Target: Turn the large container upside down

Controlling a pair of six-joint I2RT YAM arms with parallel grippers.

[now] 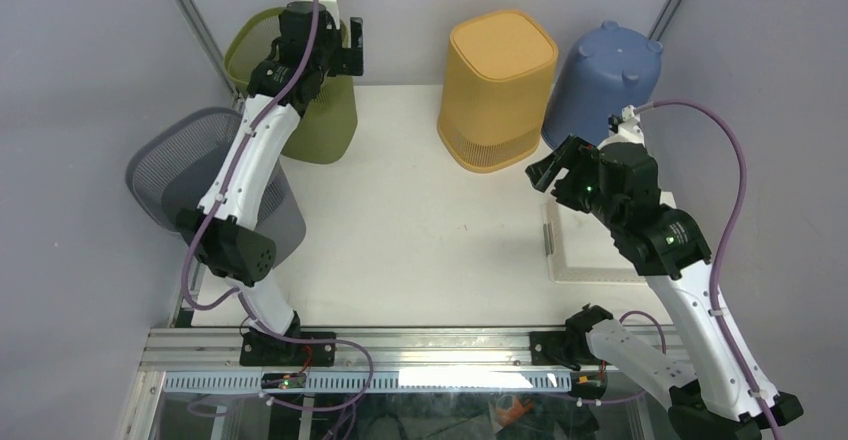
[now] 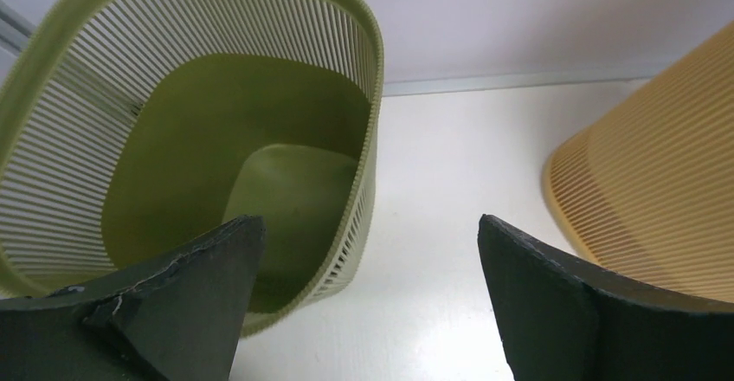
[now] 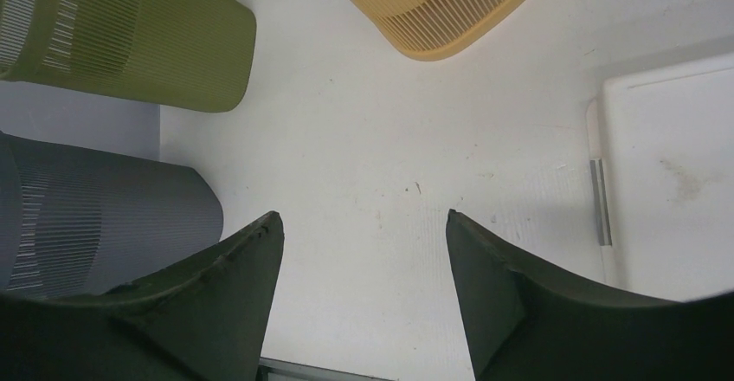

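The green bin (image 1: 325, 125) stands upright at the far left corner of the surface (image 1: 420, 230), with its open mouth facing up. Its slatted walls and solid bottom show plainly in the left wrist view (image 2: 199, 138).

The left end effector (image 1: 352, 45) hangs over the bin's right rim with its jaws spread as wide as they go and nothing gripped. Seen from that wrist (image 2: 368, 225), one finger is over the bin's inside and the other over bare surface, with the bin's right wall between them. I cannot tell whether either finger touches the rim. The left arm reaches long and nearly straight from its base to the bin, passing over a grey mesh bin (image 1: 170, 165) that leans just in front of the green one.

To the right of the green bin an orange bin (image 1: 497, 85) sits bottom-up, and past that a blue bin (image 1: 600, 85), also bottom-up.

The right end effector (image 1: 545, 172) is well to the right of the green bin, in front of the orange one. Its jaws are partly open and empty (image 3: 363, 216), above bare surface beside a white tray (image 1: 590, 250). That arm is folded at the elbow and leans inward.
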